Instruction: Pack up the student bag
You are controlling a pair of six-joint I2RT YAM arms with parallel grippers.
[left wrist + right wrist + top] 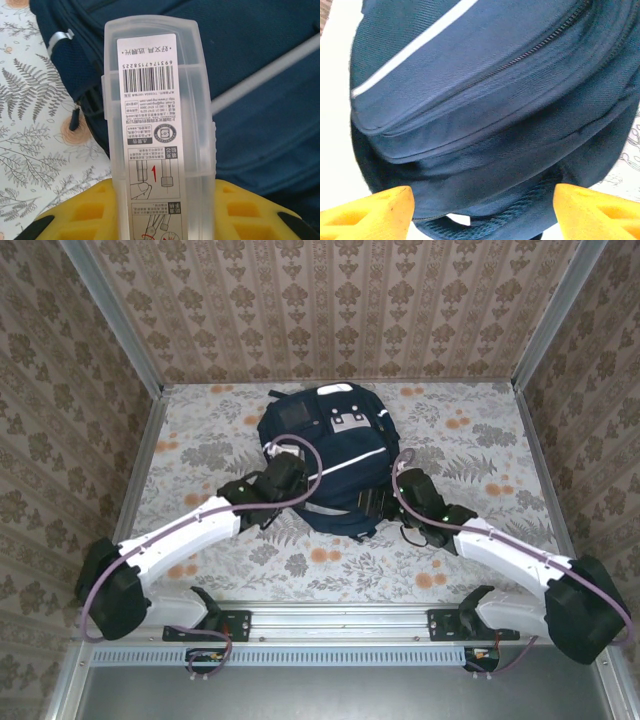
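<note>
Floral tabletop (480, 440) carries a navy fabric student bag (345, 445). The left gripper (165, 215) clamps a translucent, barcoded plastic box (155, 100). The right gripper (482, 210) stands apart at the bag's zipped edge.

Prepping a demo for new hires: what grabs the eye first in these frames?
The navy student bag dominates, lying in the middle of the floral tablecloth. Next comes the left claw, gripping a clear plastic case with a barcode label, right in front of the bag. The right claw stands open, close up against the bag's zipper side.
</note>
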